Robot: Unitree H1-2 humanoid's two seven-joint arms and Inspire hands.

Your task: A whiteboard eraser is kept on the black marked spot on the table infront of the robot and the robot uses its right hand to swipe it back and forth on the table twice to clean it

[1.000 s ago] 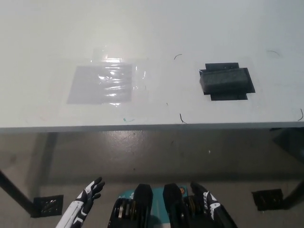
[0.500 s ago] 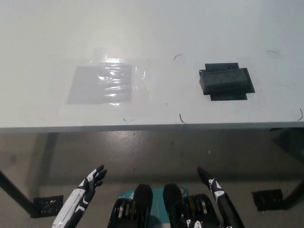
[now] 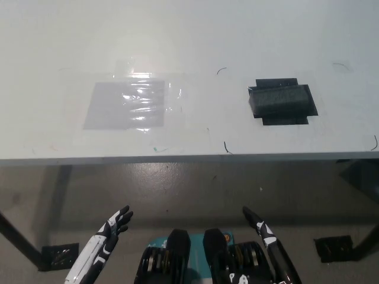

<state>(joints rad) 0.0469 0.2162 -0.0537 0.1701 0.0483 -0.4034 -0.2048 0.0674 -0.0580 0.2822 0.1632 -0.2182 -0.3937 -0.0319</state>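
Eraser-wise nothing's started; going left to right: my left hand (image 3: 106, 239) rests low below the table edge, fingers straight and apart, holding nothing; a taped clear sheet (image 3: 127, 104) sits on the table (image 3: 195, 41); my right hand (image 3: 263, 234) is low too, well short of the table, fingers extended, empty; eraser (image 3: 280, 99) sits on its black mark (image 3: 284, 120) at the far right. I'd say lift clear of the edge first, come down flat on top, grip the long sides, press evenly before swiping.
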